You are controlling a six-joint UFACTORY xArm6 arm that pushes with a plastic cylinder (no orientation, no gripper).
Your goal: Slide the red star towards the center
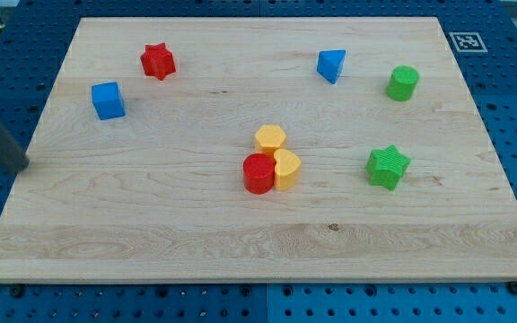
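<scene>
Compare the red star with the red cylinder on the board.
Shape: the red star has points around its edge, while the red cylinder is round.
Place: the red star sits near the view's top left, while the red cylinder lies near the board's middle.
Company: the red star stands alone, while the red cylinder sits against two yellow blocks.
Both are red and far from my tip, at the board's left edge.

The board (151,224) is pale wood with a fine grain. On it are a red star (158,61), a red cylinder (258,174), a blue cube (108,100), a blue triangular block (331,65), a yellow hexagon (270,139), another yellow block (286,169), a green cylinder (402,83) and a green star (388,167). My tip (21,165) is dark grey.
</scene>
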